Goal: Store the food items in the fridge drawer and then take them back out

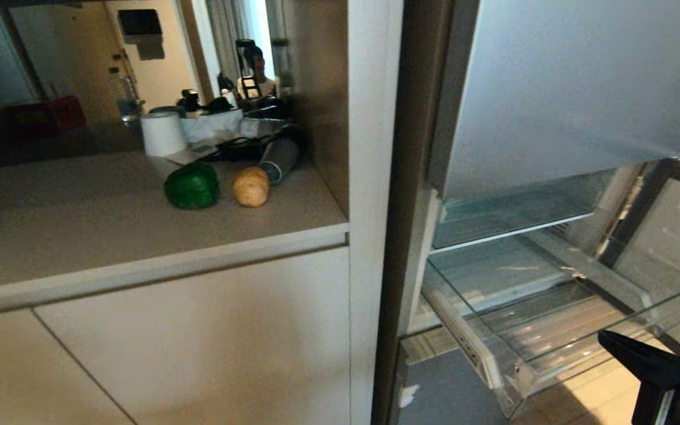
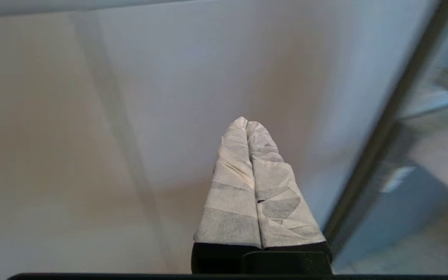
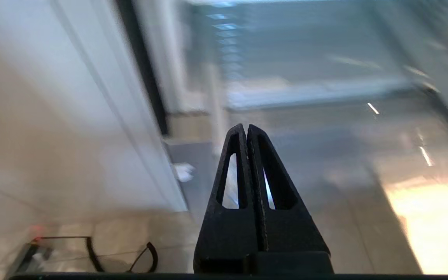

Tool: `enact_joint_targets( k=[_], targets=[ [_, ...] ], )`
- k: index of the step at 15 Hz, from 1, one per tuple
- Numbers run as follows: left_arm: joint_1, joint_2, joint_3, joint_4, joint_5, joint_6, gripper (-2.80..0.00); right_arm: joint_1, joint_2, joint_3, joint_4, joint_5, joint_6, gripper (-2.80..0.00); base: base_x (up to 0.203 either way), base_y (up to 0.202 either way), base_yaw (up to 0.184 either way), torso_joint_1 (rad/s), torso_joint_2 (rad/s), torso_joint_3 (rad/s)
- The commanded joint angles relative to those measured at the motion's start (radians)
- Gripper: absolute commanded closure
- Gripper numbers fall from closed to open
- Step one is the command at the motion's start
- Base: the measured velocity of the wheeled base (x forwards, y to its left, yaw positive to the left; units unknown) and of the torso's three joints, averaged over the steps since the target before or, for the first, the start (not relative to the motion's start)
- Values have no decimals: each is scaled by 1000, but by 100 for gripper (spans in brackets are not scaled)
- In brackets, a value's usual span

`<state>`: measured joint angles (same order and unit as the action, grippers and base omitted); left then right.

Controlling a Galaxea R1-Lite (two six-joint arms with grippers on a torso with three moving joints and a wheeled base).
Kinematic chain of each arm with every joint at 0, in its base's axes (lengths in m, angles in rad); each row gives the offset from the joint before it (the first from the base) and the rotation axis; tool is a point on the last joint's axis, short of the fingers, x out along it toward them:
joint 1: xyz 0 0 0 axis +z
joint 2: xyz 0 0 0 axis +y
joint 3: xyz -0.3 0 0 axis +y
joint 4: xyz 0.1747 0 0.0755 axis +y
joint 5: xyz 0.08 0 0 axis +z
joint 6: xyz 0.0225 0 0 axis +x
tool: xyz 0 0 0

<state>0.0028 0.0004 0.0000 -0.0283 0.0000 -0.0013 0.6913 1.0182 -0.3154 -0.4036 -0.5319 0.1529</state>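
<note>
Pepper point(image 1: 192, 185) and potato point(image 1: 251, 186) sit on the counter point(image 1: 110, 236), far left of my right gripper point(image 1: 608, 339), whose jaws are closed and empty beside the open drawer point(image 1: 552, 330); my left gripper point(image 2: 246, 123) is closed too.

Head cam looks down at counter point(image 1: 139, 236) & fridge drawer point(image 1: 552, 330); right wrist cam shares drawer, closer.

Dim, warm indoor light; glare off the floor point(image 3: 434, 217); right wrist view motion-blurred

Right gripper point(image 3: 247, 130) fingers pressed together, empty, w/ fridge drawer point(image 3: 325, 116) beyond.
</note>
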Motion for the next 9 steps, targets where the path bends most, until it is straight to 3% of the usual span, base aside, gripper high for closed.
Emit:
enact_joint_targets(
  k=[1,5,8,9],
  targets=[
    [0,1,11,-1,0,0,0,-1,-13,8,-3,-4,0,0,0,3,-177,3,3,2],
    [0,1,11,-1,0,0,0,-69,51,41,-12,-29,-10,0,-1,7,-129,3,3,3],
    [0,0,11,-1,0,0,0,-258,164,37,-55,-66,9,0,0,0,0,0,0,0],
    [0,1,11,-1,0,0,0,-362,213,40,-104,-68,15,0,0,0,0,0,0,0]
  ],
)
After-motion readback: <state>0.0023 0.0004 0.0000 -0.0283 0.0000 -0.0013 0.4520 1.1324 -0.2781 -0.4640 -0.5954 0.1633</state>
